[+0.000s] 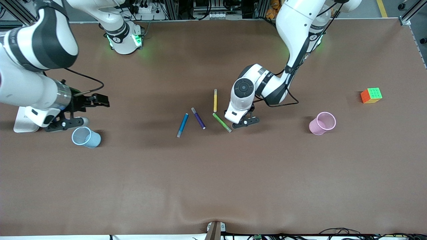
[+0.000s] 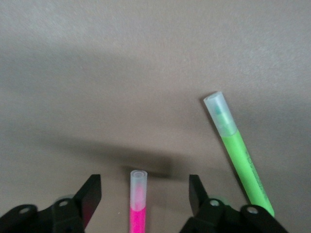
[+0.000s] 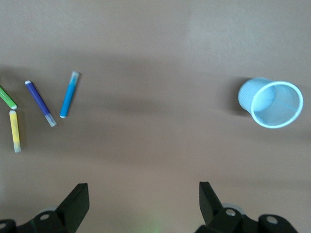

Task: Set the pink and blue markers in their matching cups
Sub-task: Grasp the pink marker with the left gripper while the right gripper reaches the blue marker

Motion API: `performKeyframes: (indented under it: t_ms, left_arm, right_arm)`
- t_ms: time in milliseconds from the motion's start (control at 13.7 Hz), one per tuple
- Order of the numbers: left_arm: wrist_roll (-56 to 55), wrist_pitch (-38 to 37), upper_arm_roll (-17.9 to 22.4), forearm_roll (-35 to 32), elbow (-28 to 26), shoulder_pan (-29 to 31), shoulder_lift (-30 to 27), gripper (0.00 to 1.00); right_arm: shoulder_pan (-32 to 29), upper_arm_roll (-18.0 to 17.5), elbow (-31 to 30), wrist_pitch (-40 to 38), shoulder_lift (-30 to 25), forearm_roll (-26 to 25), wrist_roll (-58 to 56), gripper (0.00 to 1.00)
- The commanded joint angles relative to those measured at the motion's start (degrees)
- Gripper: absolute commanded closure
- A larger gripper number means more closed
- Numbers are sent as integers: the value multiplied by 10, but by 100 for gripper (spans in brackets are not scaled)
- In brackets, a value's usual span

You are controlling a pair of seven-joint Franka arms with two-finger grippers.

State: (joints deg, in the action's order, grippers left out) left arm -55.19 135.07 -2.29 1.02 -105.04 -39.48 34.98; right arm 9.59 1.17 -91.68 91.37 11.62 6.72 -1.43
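Pink marker [image 2: 137,208] lies flat on the brown table [image 1: 213,186], pale cap end showing between the left gripper's [image 2: 145,196] two fingers [image 2: 90,194]; fingers stand apart w/ gaps on both sides of the marker, not touching it. In the front view the marker is hidden under that gripper [image 1: 241,122], which is low at the table just beside the green pen [image 1: 222,122].

Blue marker [image 1: 182,125] lies flat nr the table's middle, toward the right arm's end from the purple pen [image 1: 198,118]; yellow pen [image 1: 215,100] is farther from the front camera than the green one.

Pink cup [image 1: 322,123] stands toward the left arm's end, well apart from the pens. Blue cup [image 1: 86,137] stands toward the right arm's end, empty as seen from the right wrist view.

Right gripper [image 3: 144,194] is moving, fingers wide open, nothing between them, over bare table nr the blue cup.

Colour cube [image 1: 371,95] sits nr the left arm's end.
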Motion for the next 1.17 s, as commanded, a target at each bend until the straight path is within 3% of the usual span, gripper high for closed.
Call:
performKeyframes:
  t_ms: [0, 365, 584, 657, 876, 948, 1094]
  left_arm:
    - [-12, 8, 3, 4, -4, -4, -1, 28]
    - [-21, 7, 3, 4, -22, -6, -9, 47]
    - [-21, 7, 3, 4, -23, -8, -9, 48]
    - [-21, 7, 2, 3, -23, -7, -9, 54]
    - [-21, 6, 2, 4, -24, -10, -9, 95]
    - [-21, 5, 2, 4, -24, -11, -9, 100]
    - [-22, 5, 2, 4, -24, -11, -9, 100]
  right_arm:
    - [27, 4, 4, 28, 14, 9, 44, 0]
    - [82, 4, 4, 99, 51, 9, 145, 0]
    - [121, 4, 11, 128, 84, 7, 228, 0]
    - [134, 4, 11, 142, 94, 3, 254, 0]
    - [163, 4, 11, 197, 129, 1, 302, 0]
    - [169, 4, 11, 213, 141, 2, 310, 0]
    - [188, 4, 11, 240, 165, 1, 327, 0]
